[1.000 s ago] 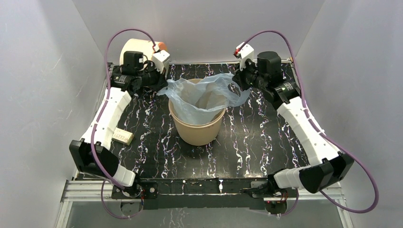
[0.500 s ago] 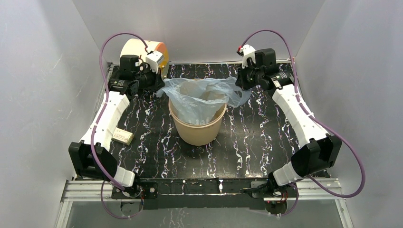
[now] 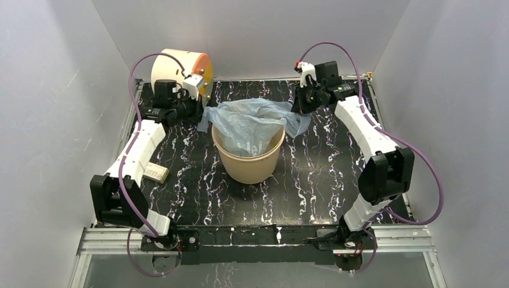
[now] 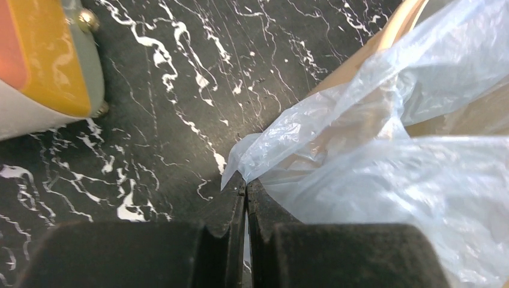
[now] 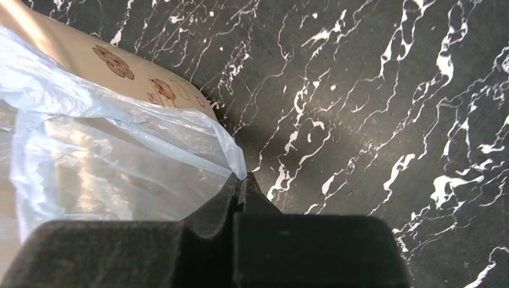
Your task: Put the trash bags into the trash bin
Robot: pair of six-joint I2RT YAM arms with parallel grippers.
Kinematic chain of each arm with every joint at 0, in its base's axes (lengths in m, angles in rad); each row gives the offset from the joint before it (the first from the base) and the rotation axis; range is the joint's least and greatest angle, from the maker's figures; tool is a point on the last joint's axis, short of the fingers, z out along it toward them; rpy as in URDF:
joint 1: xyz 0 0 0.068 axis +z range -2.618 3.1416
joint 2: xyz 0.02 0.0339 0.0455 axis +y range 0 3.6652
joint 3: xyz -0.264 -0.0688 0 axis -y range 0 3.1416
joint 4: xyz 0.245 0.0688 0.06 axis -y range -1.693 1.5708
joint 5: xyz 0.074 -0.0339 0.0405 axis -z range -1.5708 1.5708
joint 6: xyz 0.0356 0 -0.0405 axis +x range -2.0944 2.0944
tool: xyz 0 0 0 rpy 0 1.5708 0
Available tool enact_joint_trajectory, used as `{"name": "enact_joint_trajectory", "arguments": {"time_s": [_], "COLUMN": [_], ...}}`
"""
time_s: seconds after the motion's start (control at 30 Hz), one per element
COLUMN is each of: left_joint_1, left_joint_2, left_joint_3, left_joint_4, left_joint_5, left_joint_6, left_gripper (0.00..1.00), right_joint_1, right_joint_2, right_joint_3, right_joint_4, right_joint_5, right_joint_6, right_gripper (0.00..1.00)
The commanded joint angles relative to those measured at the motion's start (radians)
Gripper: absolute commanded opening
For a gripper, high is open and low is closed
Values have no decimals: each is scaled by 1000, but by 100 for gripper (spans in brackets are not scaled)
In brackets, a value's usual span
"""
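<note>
Both pinching trash bags point(image 3: 249, 123): left gripper point(image 4: 246, 189), right gripper point(image 5: 239, 183); trash bin point(image 3: 246, 165) interior seemingly hidden.

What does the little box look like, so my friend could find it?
Look at the black marbled table, then along its left edge, next to the left arm. The little box lies flat there: small, pale and rectangular, unlike the round tan bin in the middle and the cream drum at the back.

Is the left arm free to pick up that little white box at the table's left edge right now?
Probably not yet: the left gripper is shut on the trash bag by the bin, while the box lies back beside that arm's forearm.
</note>
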Motion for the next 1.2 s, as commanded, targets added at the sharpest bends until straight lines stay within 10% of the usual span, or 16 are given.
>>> {"name": "enact_joint_trajectory", "arguments": {"time_s": [0.0,0.7,1.17], "left_joint_1": [10,11,13], "left_joint_2": [-32,-178,-76], "left_joint_3": [-51,-68,-140], "left_joint_4": [29,174,143], "left_joint_5": [36,16,-65], "left_joint_6": [-18,-96,-92], "left_gripper": [0,0,0], "right_joint_1": [-9,-12,-14], "right_joint_2": [-12,-217,-10], "right_joint_3": [-17,-129,-149], "right_joint_4": [4,184,86], "right_joint_5": [-33,-62,33], "right_joint_6": [15,119,124], "right_gripper": [0,0,0]}}
